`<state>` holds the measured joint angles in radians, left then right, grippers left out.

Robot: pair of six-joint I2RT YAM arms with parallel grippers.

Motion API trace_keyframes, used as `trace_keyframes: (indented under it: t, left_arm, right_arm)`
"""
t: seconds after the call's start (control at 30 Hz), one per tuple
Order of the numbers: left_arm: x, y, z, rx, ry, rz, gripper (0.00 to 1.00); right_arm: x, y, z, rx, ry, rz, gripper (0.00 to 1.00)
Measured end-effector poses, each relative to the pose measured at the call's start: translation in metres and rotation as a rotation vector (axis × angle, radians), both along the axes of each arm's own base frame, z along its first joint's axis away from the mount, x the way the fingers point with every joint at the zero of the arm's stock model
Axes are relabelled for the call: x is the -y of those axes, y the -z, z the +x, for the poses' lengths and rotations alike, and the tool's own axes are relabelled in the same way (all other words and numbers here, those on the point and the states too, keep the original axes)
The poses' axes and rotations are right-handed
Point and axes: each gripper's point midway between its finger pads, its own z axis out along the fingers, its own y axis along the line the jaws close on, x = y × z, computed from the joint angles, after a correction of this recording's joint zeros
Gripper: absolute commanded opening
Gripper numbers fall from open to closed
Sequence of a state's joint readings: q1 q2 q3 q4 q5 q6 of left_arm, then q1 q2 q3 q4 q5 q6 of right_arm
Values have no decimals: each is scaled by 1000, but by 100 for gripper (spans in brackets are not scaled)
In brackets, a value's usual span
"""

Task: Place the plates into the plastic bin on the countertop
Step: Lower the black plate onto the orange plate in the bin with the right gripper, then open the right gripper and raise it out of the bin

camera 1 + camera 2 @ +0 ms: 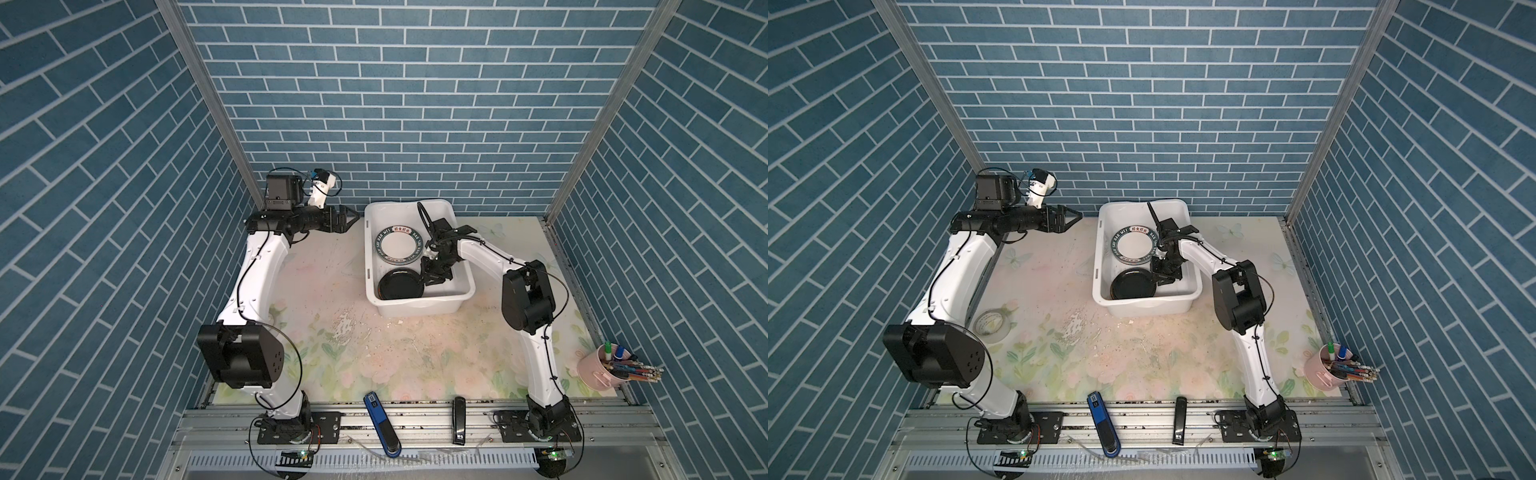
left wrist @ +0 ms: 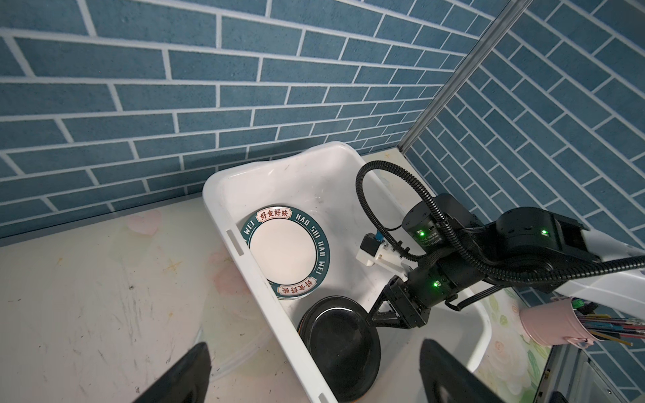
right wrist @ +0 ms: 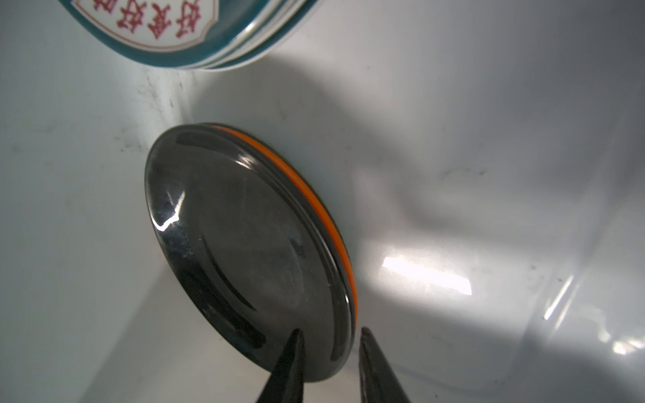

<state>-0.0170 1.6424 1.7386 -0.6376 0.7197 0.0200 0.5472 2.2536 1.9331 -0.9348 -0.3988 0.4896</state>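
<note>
The white plastic bin [image 1: 415,308] [image 1: 1144,306] [image 2: 223,216] stands at the back of the flowered countertop [image 1: 374,353]. Inside it, lettered-rim plates [image 1: 398,246] [image 1: 1133,246] [image 2: 283,249] [image 3: 157,24] lie stacked at the far end. A black plate [image 1: 401,284] [image 1: 1133,284] [image 2: 343,345] [image 3: 244,244] leans in the near corner on an orange plate [image 3: 314,195]. My right gripper [image 1: 428,282] [image 1: 1160,281] [image 2: 375,315] [image 3: 330,331] is down in the bin, its fingers slightly apart astride the black plate's rim with a gap on one side. My left gripper [image 1: 353,217] [image 1: 1073,216] [image 2: 314,343] hangs wide open and empty, left of the bin.
A whitish tape roll [image 1: 992,324] lies by the left arm's elbow. A pink cup of pens [image 1: 594,372] [image 1: 1320,370] stands at the front right. A blue tool [image 1: 380,424] and a black one [image 1: 458,419] rest on the front rail. Brick walls close in three sides.
</note>
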Motion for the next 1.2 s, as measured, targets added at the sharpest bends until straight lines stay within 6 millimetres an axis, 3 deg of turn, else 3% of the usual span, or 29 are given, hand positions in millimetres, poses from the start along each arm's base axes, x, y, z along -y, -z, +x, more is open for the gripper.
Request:
trace_keyframes:
  t: [0.43, 0.73, 0.9, 1.0, 1.07, 1.2]
  left_arm:
    - [-13, 6, 7, 1, -55, 61, 100]
    - [-55, 19, 29, -12, -268, 205, 100]
    - [-84, 24, 33, -21, -383, 283, 100]
    - [-101, 27, 34, -26, -444, 313, 100]
    - [-112, 33, 32, -36, -475, 328, 99]
    - [-130, 44, 26, -66, -523, 349, 100]
  right_arm:
    - [8, -71, 49, 184, 46, 33, 40]
    - [30, -167, 109, 469, 151, 108, 49]
    - [66, -215, 126, 594, 228, 146, 53]
    - [91, -227, 127, 641, 282, 162, 79]
    - [110, -223, 122, 668, 328, 165, 95]
    - [136, -209, 111, 740, 374, 166, 99]
